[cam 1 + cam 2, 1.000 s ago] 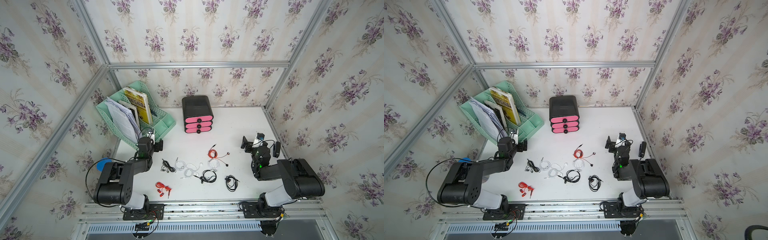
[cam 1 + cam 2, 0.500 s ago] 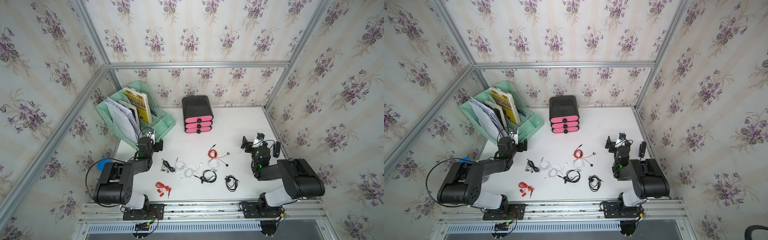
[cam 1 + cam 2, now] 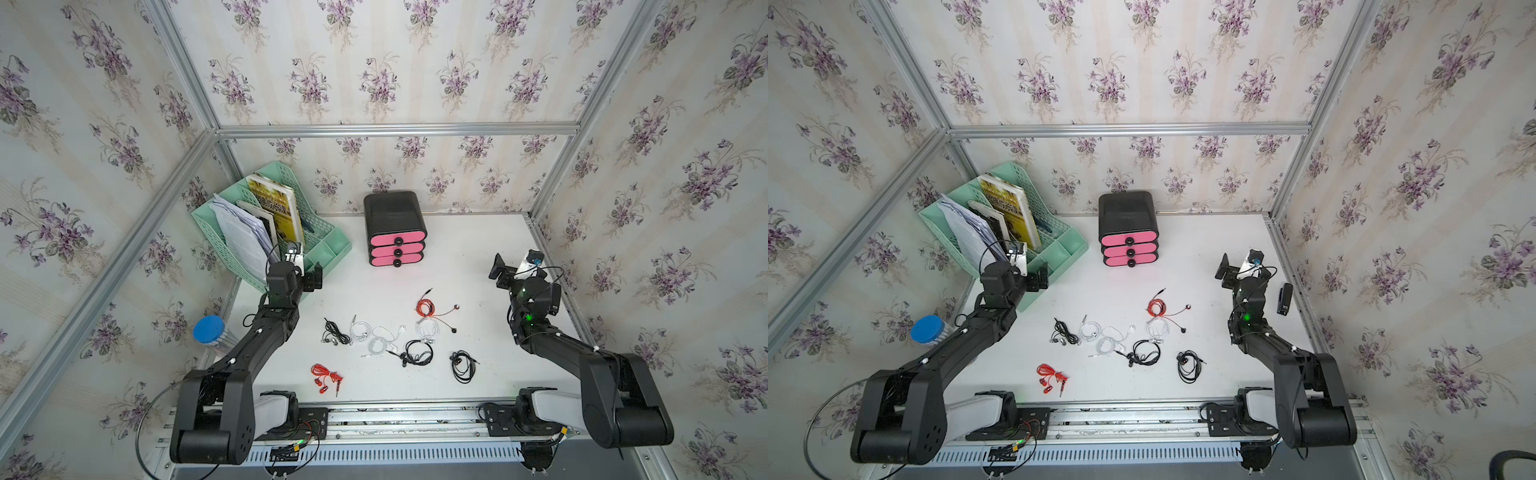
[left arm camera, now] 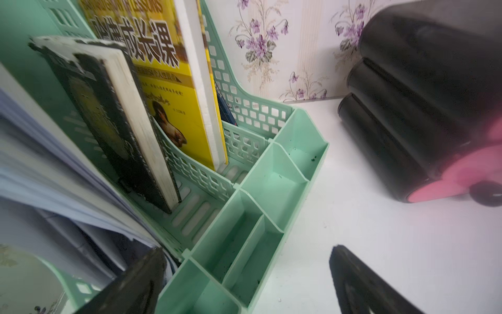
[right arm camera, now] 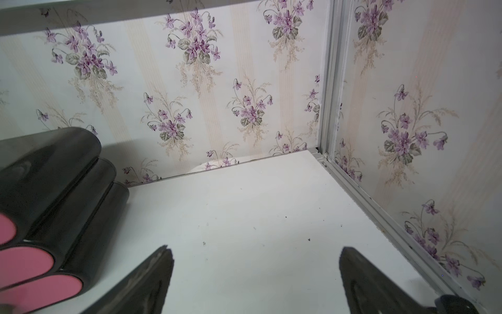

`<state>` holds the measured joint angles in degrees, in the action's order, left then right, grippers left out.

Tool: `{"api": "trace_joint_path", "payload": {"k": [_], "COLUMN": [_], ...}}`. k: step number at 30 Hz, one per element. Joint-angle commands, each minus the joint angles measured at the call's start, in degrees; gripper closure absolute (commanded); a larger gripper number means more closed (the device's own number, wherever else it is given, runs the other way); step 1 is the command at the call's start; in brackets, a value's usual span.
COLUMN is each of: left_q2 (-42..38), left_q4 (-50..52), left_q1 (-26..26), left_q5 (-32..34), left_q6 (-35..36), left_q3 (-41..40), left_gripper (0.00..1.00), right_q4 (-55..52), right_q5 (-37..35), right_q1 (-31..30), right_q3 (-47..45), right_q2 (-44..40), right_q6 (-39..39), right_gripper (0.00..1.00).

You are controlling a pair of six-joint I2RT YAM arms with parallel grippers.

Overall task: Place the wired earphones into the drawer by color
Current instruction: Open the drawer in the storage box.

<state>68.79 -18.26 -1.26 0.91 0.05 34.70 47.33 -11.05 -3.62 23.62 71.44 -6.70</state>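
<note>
The wired earphones lie loose on the white table [image 3: 478, 249] in both top views: red bundles [image 3: 426, 308] [image 3: 326, 376], several white ones [image 3: 376, 336] and black ones [image 3: 336, 334] [image 3: 417, 353] [image 3: 463, 365]. The drawer unit [image 3: 395, 241], black with three shut pink fronts, stands at the back. My left gripper [image 3: 304, 273] [image 4: 247, 249] hovers open and empty at the green organizer's front corner. My right gripper [image 3: 515, 274] [image 5: 254, 248] is open and empty over bare table right of the drawer [image 5: 49, 195]. Both are well behind the earphones.
A green file organizer [image 3: 328, 249] with books and papers stands at the back left, its small front compartments [image 4: 271, 190] just ahead of my left fingers. A blue-lidded jar [image 3: 209, 330] sits on the table at its left edge. A small black object [image 3: 1284, 299] lies by the right wall.
</note>
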Motion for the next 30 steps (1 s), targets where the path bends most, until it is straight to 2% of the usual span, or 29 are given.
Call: {"api": "trace_joint_path", "payload": {"k": [1, 3, 5, 7, 9, 11, 13, 16, 20, 29, 30], "left_q2": [-2.69, -3.93, -5.26, -6.32, -6.81, -6.92, -6.99, -6.41, -6.15, -10.02, -10.45], "left_q4": [10.66, 14.22, 17.45, 20.06, 24.18, 24.87, 23.62, 21.39, 20.0, 12.7, 13.59], "left_q1": [0.03, 0.05, 0.11, 0.16, 0.11, 0.11, -0.07, -1.57, -6.06, -11.81, -12.0], "left_q5": [-0.92, -3.85, -6.33, -7.5, -7.43, -14.87, -20.25, -25.44, -25.08, -22.35, -21.84], "left_q6": [-6.25, -8.94, -12.63, -16.07, -19.66, -18.12, -19.1, -21.31, -20.93, -20.13, -19.89], "left_q3": [3.75, 5.96, 7.72, 9.12, 11.0, 11.99, 11.72, 10.84, 9.31, 0.47, 0.47], "left_gripper": [0.01, 0.01, 0.01, 0.01, 0.01, 0.01, 0.01, 0.01, 0.01, 0.01, 0.01], "right_q4": [-19.37, -24.6, -24.66, -24.28, -24.92, -26.25, -28.59, -30.27, -31.23, -34.99, -35.98], "right_q5": [4.7, 12.03, 21.48, 27.32, 29.75, 29.74, 26.87, 22.9, 21.67, 16.32, 15.16], "right_q1": [-0.04, -0.07, -0.12, -0.31, -1.57, -4.34, -8.23, -14.05, -19.67, -26.77, -29.28], "right_q3": [6.81, 10.5, 11.73, 12.49, 13.61, 15.13, 17.09, 19.69, 23.39, 33.38, 34.8], "right_q2": [-1.88, -1.78, -1.59, -1.23, -0.7, -0.02, 0.81, 2.63, 6.45, 15.9, 17.03], "right_q6": [-8.21, -8.93, -9.93, -12.5, -14.59, -15.4, -14.86, -14.57, -16.47, -22.8, -22.95], "right_gripper": [0.0, 0.03, 0.04, 0.04, 0.04, 0.04, 0.04, 0.04, 0.04, 0.08, 0.08]}}
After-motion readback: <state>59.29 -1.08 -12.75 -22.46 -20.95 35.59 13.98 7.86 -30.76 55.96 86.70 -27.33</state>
